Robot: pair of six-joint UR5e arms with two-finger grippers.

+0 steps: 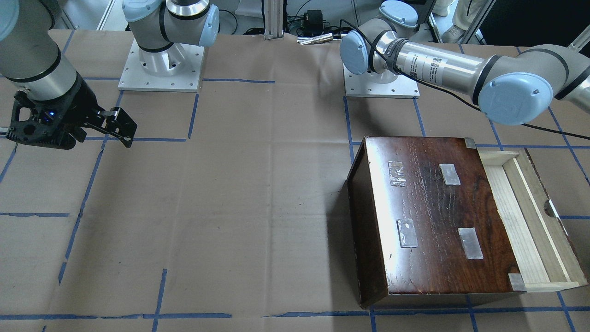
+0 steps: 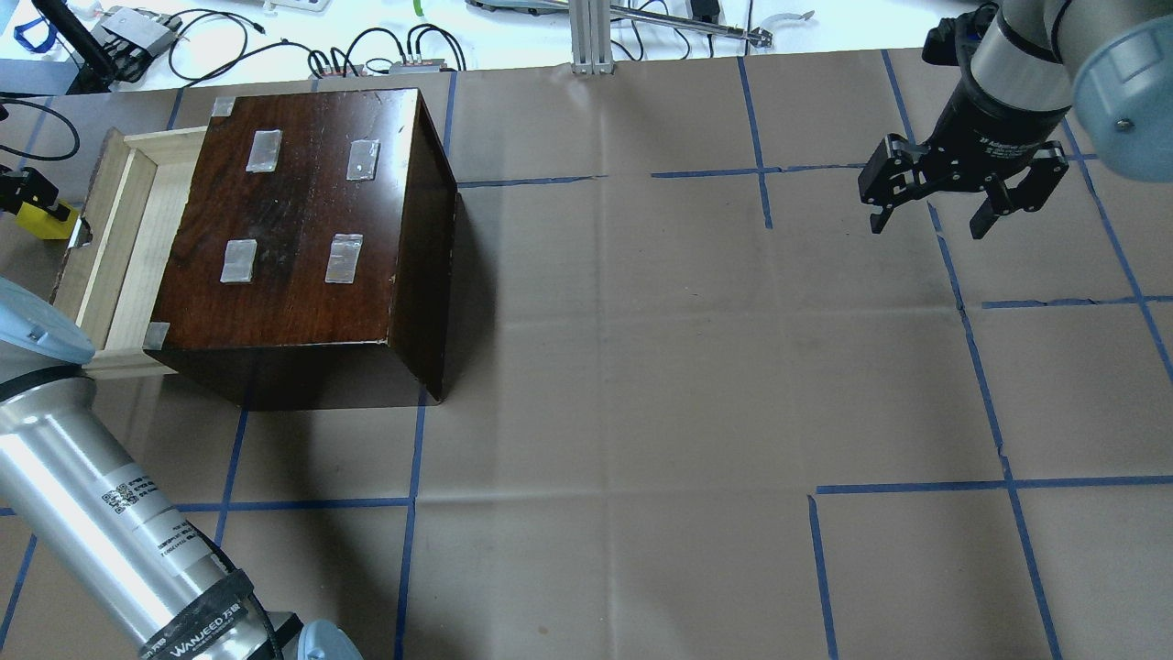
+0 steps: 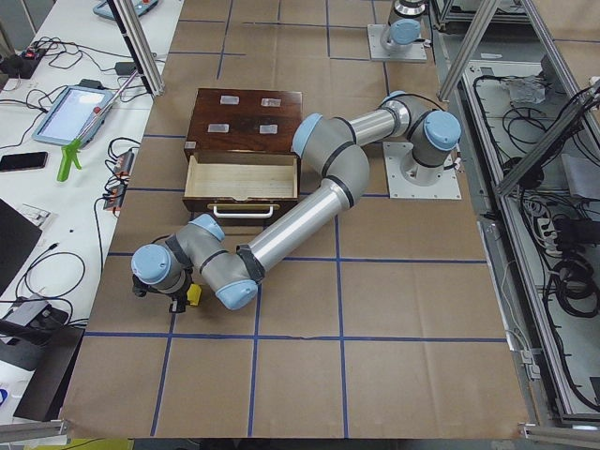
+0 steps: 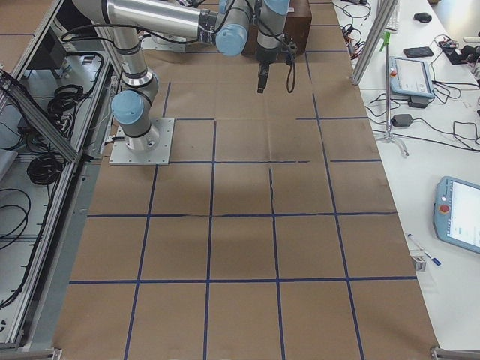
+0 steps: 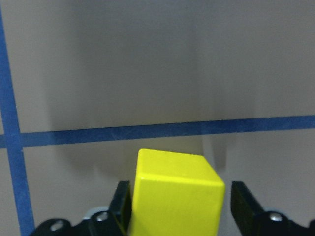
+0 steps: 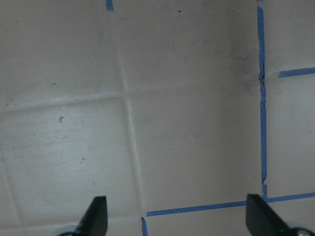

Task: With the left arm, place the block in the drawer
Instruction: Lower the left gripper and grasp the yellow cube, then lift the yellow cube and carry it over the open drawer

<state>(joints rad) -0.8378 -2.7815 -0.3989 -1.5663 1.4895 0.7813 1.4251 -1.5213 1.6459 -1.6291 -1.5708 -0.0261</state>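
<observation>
The yellow block [image 5: 177,194] sits between the fingertips of my left gripper [image 5: 180,204], which is closing on it low over the brown paper. I cannot tell if the block touches the table. In the overhead view the block [image 2: 41,221] and left gripper [image 2: 26,194] are at the far left edge, just in front of the drawer's notched dark front. The drawer [image 2: 124,229] is pulled out of the dark-brown box [image 2: 293,211] and looks empty. It also shows in the front-facing view [image 1: 521,216]. My right gripper [image 2: 930,215] hangs open and empty far to the right.
Blue tape lines cross the brown paper table cover [image 2: 641,367]. Cables and devices [image 2: 229,46] and an aluminium post [image 2: 591,37] lie beyond the table's far edge. My left arm's long link [image 2: 101,513] crosses the near left corner. A tablet [image 3: 80,108] lies on the side bench.
</observation>
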